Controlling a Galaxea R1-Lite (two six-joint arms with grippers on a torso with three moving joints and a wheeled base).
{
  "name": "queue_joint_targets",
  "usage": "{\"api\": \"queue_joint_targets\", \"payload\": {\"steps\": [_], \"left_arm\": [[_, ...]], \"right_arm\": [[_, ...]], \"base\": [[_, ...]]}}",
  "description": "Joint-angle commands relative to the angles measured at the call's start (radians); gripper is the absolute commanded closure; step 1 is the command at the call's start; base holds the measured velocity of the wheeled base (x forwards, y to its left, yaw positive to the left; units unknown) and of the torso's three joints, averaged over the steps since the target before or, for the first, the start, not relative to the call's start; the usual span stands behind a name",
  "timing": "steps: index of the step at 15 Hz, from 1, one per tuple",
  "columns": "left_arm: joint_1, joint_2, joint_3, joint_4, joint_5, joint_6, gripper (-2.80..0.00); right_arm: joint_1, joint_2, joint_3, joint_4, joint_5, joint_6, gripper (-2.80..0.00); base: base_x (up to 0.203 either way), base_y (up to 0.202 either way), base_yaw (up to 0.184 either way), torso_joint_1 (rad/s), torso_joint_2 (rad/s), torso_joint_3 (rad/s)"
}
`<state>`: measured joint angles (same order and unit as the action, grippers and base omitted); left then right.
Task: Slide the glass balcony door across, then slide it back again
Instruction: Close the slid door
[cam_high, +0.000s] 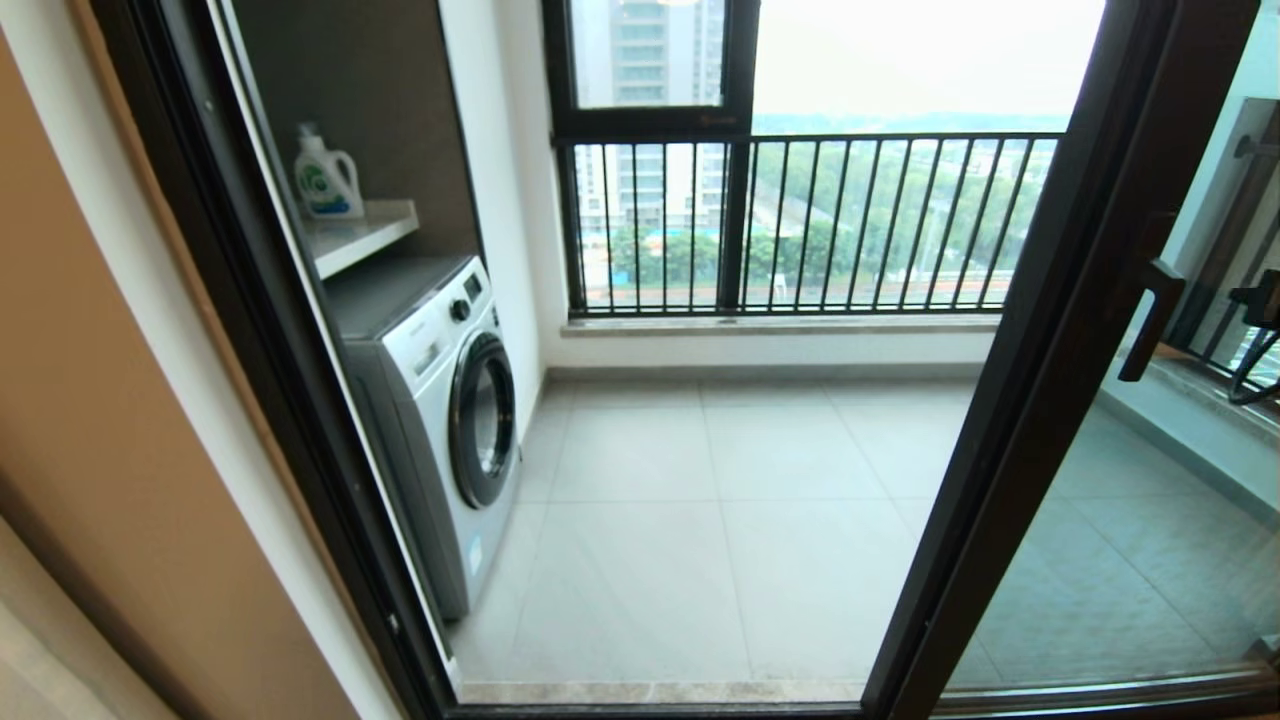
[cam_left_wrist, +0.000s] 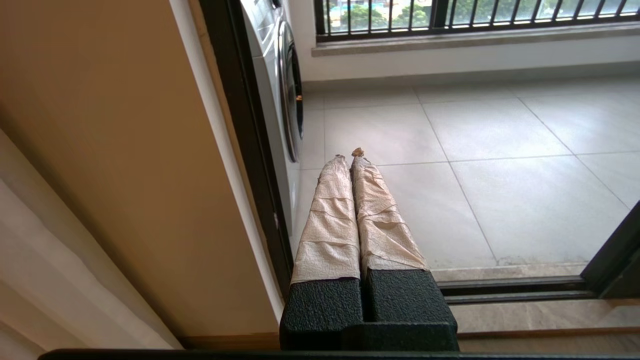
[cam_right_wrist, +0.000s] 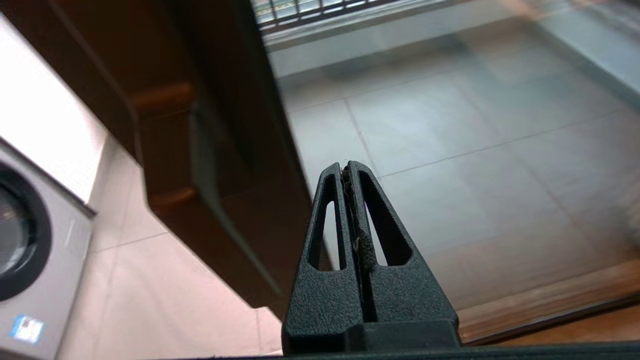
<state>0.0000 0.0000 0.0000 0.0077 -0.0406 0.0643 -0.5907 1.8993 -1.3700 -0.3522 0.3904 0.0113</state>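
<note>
At the threshold of the balcony, the glass balcony door (cam_high: 1040, 380) stands slid toward the robot's right, its dark brown frame edge running diagonally through the head view and its bar handle (cam_high: 1150, 320) on the stile at mid-height; the doorway to its left is open onto the tiled floor, with the washing machine (cam_high: 450, 420) against the left wall and the railed window (cam_high: 800, 220) beyond. Judged from this position, the panel is either not yet drawn across or already partly returned; the pictures do not settle which. Only a small part of the right arm shows in the head view. The right gripper (cam_right_wrist: 347, 167) has both black fingers pressed together tip to tip, holding nothing, and points at the glass just beside the frame edge, with the handle close by on the frame; whether the tips touch the glass cannot be told. The left gripper (cam_left_wrist: 350, 156), its fingers wrapped in pale tape and likewise closed on nothing, hovers low near the left jamb (cam_left_wrist: 250, 150) above the floor track (cam_left_wrist: 510, 290), apparently idle. The next move appears to call for the right gripper to bear against the handle or frame edge and push sideways along the track, keeping force parallel to the rail so the panel does not bind
</note>
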Motion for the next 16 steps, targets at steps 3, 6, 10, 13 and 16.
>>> {"api": "queue_joint_targets", "payload": {"steps": [3, 6, 10, 13, 16], "left_arm": [[0.000, 0.002, 0.002, 0.000, -0.001, 0.000, 0.00], [0.000, 0.002, 0.002, 0.000, -0.001, 0.001, 0.00], [0.000, 0.002, 0.002, 0.000, -0.001, 0.000, 0.00], [0.000, 0.002, 0.002, 0.000, -0.001, 0.000, 0.00], [0.000, 0.002, 0.002, 0.000, -0.001, 0.002, 0.00]], "right_arm": [[0.040, 0.010, 0.026, -0.008, -0.002, 0.003, 0.00], [0.042, 0.017, 0.028, -0.008, -0.001, 0.004, 0.00], [0.079, 0.017, 0.042, -0.016, 0.001, 0.007, 0.00], [0.095, 0.018, 0.052, -0.019, 0.001, 0.011, 0.00], [0.095, 0.027, 0.052, -0.033, 0.001, 0.012, 0.00]], "base": [[0.000, 0.000, 0.000, 0.000, 0.00, 0.000], [0.000, 0.000, 0.000, 0.000, 0.00, 0.000], [0.000, 0.000, 0.000, 0.000, 0.00, 0.000], [0.000, 0.000, 0.000, 0.000, 0.00, 0.000], [0.000, 0.000, 0.000, 0.000, 0.00, 0.000]]}}
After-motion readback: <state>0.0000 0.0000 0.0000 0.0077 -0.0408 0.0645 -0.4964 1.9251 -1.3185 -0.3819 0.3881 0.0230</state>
